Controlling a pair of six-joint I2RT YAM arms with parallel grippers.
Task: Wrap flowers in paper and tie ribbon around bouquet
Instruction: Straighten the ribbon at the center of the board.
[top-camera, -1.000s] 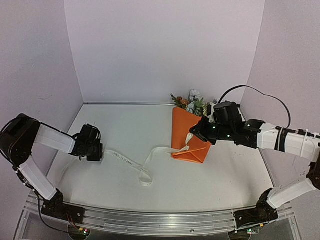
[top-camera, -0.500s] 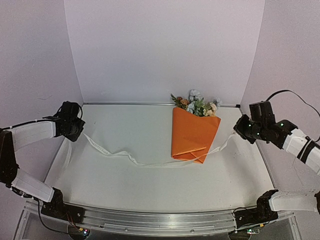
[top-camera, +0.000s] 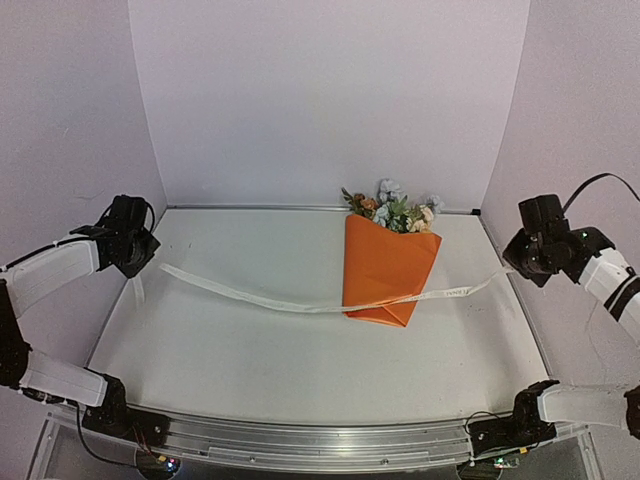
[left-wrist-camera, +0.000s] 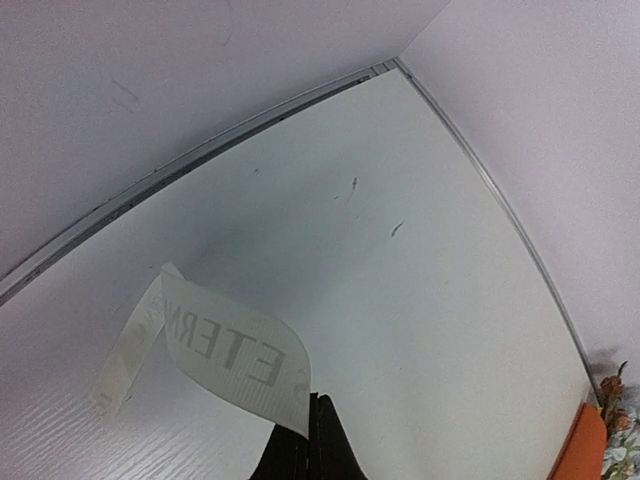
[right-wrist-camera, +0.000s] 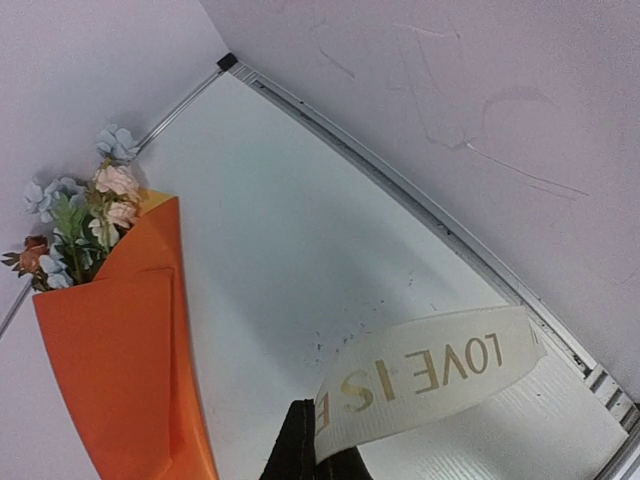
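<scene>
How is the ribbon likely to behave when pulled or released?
Probably floppy: the ribbon sags between its held ends and curls beside the left fingers. Likely thin and light, looking translucent there; it might slip from a loose grip.

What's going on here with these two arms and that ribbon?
Two robot arms are tying up a bouquet. The orange paper cone, topped with small orange, pale blue and cream flowers, lies on the white table. The left gripper and the right gripper are each shut on one end of a long cream-white printed fabric ribbon. It is stretched between them and crosses the cone's narrow lower end. No loop or knot is tied yet.
</scene>
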